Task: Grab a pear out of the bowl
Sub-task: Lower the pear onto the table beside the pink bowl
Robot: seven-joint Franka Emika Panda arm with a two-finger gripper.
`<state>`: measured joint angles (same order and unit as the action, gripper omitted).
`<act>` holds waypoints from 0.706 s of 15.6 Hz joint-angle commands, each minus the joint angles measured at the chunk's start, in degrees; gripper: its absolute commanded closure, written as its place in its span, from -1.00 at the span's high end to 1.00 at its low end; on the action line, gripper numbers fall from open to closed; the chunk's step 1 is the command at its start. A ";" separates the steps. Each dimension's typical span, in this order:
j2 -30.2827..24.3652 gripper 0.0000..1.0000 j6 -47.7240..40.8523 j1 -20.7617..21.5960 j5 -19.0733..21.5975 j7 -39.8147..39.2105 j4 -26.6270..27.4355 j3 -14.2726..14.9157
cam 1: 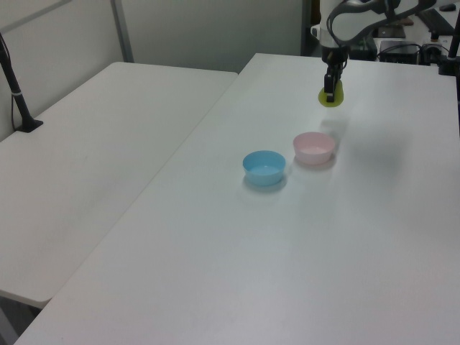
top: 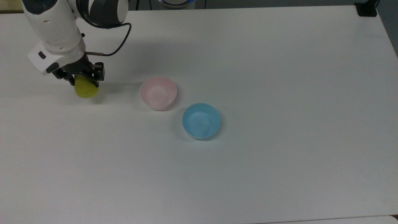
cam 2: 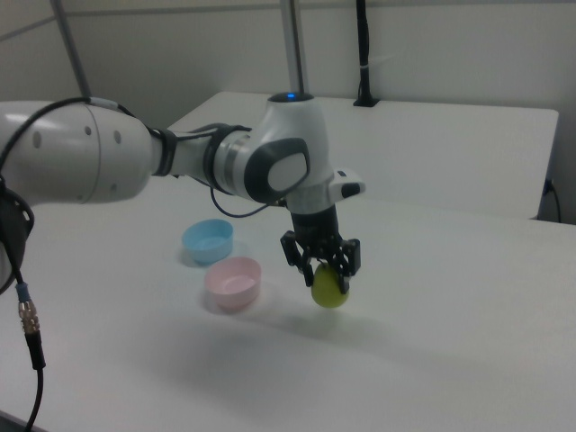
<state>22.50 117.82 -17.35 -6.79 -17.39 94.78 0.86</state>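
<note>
My gripper (top: pixel 83 81) (cam 1: pixel 330 92) (cam 2: pixel 326 265) is shut on the yellow-green pear (top: pixel 85 90) (cam 1: pixel 331 97) (cam 2: pixel 328 288), which hangs just above the white table. In the top view the pear is well to the left of the pale pink bowl (top: pixel 158 92) (cam 1: pixel 313 147) (cam 2: pixel 233 282). The pink bowl has nothing in it. The pear's upper part is hidden between the black fingers.
A light blue bowl (top: pixel 201 120) (cam 1: pixel 264 167) (cam 2: pixel 208 242) with nothing in it stands close beside the pink one. The white table (top: pixel 279 93) spreads wide around both bowls. A second table (cam 1: pixel 86 144) stands alongside in the left view.
</note>
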 commanded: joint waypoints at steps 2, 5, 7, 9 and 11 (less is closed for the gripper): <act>3.51 -0.13 3.20 -0.49 -1.73 -1.25 -0.65 0.11; 4.92 0.11 3.99 -0.49 -3.14 -0.63 -0.65 0.11; 5.01 0.33 4.53 -0.49 -3.14 -0.54 -0.48 0.11; 4.57 0.92 4.35 -0.49 -3.14 -0.54 -0.57 0.11; 2.91 1.00 3.82 -0.23 -2.96 -0.02 -0.65 0.02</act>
<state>27.40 121.43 -17.95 -9.00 -17.67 94.37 0.85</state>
